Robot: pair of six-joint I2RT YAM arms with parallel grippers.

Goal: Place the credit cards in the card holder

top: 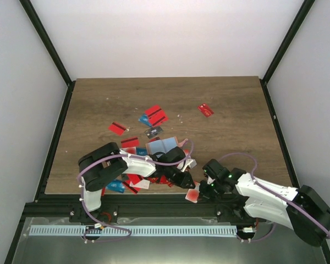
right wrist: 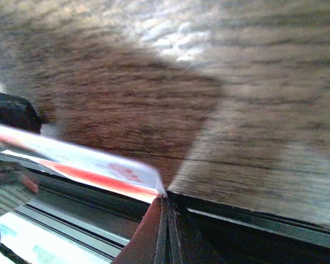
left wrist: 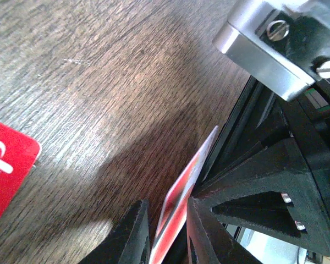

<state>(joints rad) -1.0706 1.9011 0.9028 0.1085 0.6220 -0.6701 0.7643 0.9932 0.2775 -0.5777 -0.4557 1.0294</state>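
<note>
A white-and-red credit card [top: 192, 195] sits at the table's near edge between my two grippers. My right gripper [top: 204, 188] is shut, pinching one corner of this card [right wrist: 99, 165] at its fingertips [right wrist: 166, 199]. My left gripper [top: 184, 180] has its jaws slightly apart around the card's other end [left wrist: 179, 212], which stands slanted between the fingers [left wrist: 129, 236]. Several more credit cards, red, blue and dark, lie scattered mid-table [top: 155, 114], and more are under the left arm [top: 133, 180]. The tan card holder [top: 173, 139] lies behind the left gripper, with something blue on it.
The black frame rail [left wrist: 264, 181] runs right along the near table edge beside both grippers. A lone red card [top: 205, 110] lies far right. Another red card [left wrist: 5, 165] lies on the wood left of the left gripper. Purple cables loop over both arms.
</note>
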